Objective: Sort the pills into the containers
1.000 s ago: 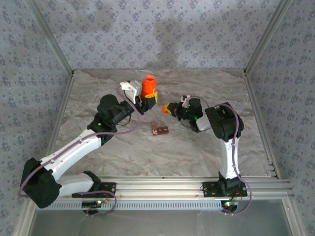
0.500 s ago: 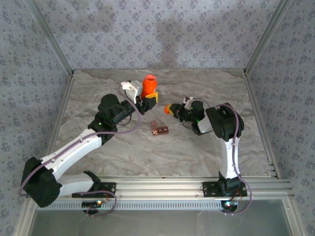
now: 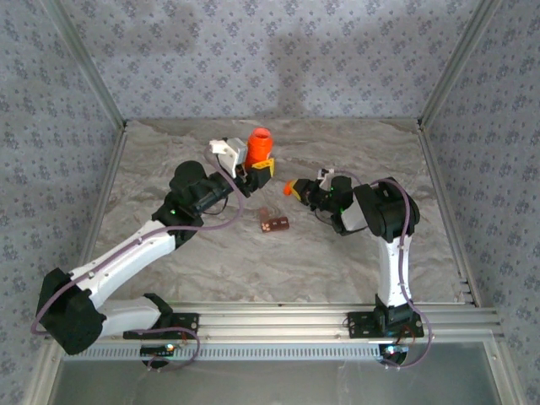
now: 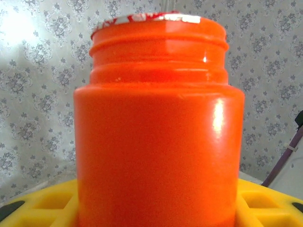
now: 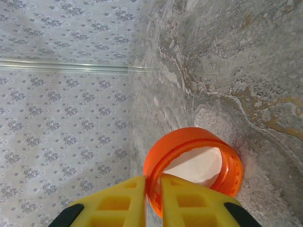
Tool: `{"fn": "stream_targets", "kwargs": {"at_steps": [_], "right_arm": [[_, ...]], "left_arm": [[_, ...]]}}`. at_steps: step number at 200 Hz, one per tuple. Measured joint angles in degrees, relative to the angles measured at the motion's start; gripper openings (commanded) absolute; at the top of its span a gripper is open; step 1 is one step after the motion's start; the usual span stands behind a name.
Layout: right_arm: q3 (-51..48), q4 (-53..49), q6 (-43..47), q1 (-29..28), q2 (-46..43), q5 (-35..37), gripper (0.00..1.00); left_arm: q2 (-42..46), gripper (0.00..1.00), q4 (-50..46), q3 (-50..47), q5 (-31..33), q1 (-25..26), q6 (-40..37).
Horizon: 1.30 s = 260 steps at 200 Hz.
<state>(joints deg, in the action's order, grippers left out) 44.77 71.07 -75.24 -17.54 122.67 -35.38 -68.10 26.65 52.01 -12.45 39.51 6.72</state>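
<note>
Your left gripper (image 3: 258, 168) is clamped on the lower body of the bottle (image 3: 259, 143), which stands upright with its mouth open to the ceiling. What is inside is hidden from you.

Your right gripper (image 3: 293, 187) has its fingers close on either side of the cap (image 5: 194, 163) wall, with the cap low against the table (image 3: 337, 253). I cannot tell whether it is pinching the cap or has just loosened off it.

The strip of cells (image 3: 273, 223) lies flat on the table between the two arms, on the base side of both grippers. From the bottle it sits toward you and a little to the right. From the cap it sits toward you and to the left. Its long axis runs roughly left to right in the overhead view. The right gripper is the nearer one, but the bottle is in your left. I judge that pouring means bringing the bottle mouth back toward the bases and tipping it over the strip.

Compared with a second ago, the bottle has shifted slightly right, and the right gripper with the cap has drifted a little right, away from the bottle. The strip has not moved.
</note>
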Motion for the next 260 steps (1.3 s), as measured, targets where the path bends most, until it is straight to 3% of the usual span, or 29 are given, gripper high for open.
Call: {"fn": "stream_targets", "kwargs": {"at_steps": [107,141,164,183,200,223,260], "right_arm": [[-6.3,0.1,-0.4,2.4,-1.9,0.8,0.24],[-9.2,-1.8,-0.1,3.7,-5.1,1.2,0.33],[-11.1,-5.3,0.9,4.8,-9.1,1.3,0.46],[-11.0,-13.8,4.3,5.8,-15.2,1.0,0.57],[-7.4,-28.6,12.0,6.0,-21.9,1.3,0.65],[5.9,-53.6,26.1,4.6,-26.2,4.1,0.7],[27.0,-83.4,44.9,-0.1,-22.9,12.7,0.71]], "left_arm": [[-0.6,0.0,-0.4,0.7,0.0,0.4,0.0],[-0.6,0.0,-0.6,0.8,0.0,0.4,-0.2],[-0.6,0.0,-0.6,0.8,0.0,0.4,-0.2],[-0.6,0.0,-0.7,0.8,0.0,0.5,-0.2],[-0.6,0.0,-0.8,0.8,0.2,0.6,-0.5],[-0.2,0.0,-1.1,0.7,0.5,0.6,-1.2],[2.6,0.0,-1.2,-0.9,1.9,0.6,-2.6]]}}
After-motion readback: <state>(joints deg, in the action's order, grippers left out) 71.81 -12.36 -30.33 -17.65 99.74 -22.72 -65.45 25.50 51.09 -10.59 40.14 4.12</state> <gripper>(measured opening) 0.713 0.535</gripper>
